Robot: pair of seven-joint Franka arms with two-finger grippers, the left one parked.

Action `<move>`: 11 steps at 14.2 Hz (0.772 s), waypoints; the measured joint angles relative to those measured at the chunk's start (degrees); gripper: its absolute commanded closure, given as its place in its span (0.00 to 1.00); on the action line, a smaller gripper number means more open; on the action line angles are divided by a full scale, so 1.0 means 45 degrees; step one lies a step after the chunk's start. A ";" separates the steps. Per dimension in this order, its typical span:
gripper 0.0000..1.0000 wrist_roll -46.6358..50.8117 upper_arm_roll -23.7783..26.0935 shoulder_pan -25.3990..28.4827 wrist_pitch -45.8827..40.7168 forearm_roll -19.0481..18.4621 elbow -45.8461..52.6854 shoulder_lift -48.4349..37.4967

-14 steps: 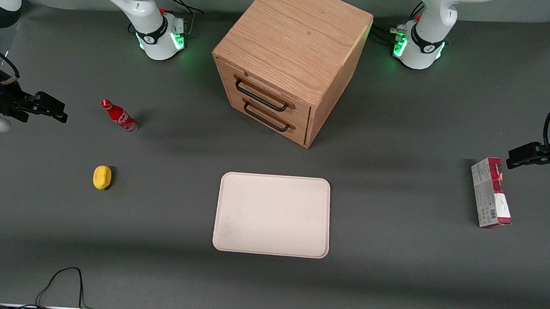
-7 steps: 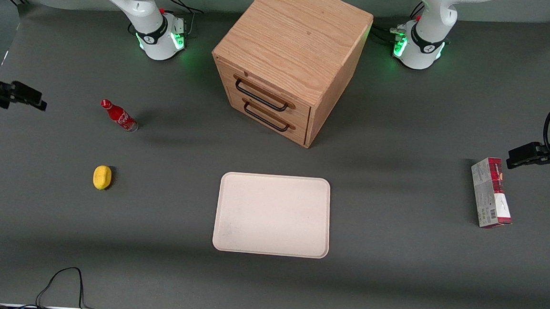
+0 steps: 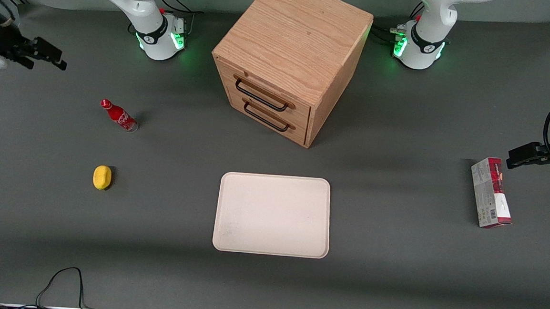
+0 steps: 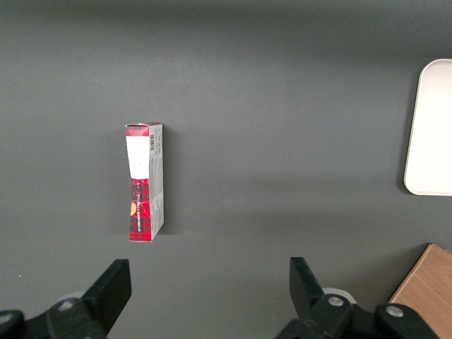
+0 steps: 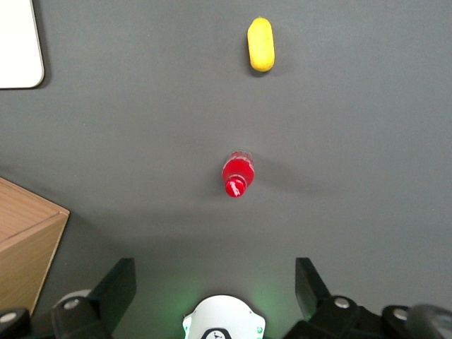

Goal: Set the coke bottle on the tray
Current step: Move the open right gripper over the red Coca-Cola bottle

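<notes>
One slim red bottle (image 3: 119, 116) upright on table (image 3: 391, 276), red cap, white script, silvery base; tray (image 3: 272, 215) well apart. Gripper (image 3: 54, 59) fingers spread, empty, high, farther from camera than bottle.

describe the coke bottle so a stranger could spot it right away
Start at the wooden drawer cabinet and look toward the working arm's end of the table. The coke bottle stands upright there, nearer the camera than the open gripper. Slim and red, unlike the yellow lemon.

— What does everything rest on?
— A dark grey mat-covered table (image 3: 391, 276).
— Any furniture?
— A wooden two-drawer cabinet (image 3: 288, 55) with black handles (image 3: 262, 96); a black cable (image 3: 64, 280) near the front camera.
</notes>
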 measured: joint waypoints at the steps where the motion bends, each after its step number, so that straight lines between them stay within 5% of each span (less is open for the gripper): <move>1: 0.00 -0.0002 0.0007 0.0046 0.0101 -0.0241 -0.0435 -0.0443; 11: 0.00 -0.0002 -0.0183 0.0598 0.2197 -0.0935 -0.3199 -0.1563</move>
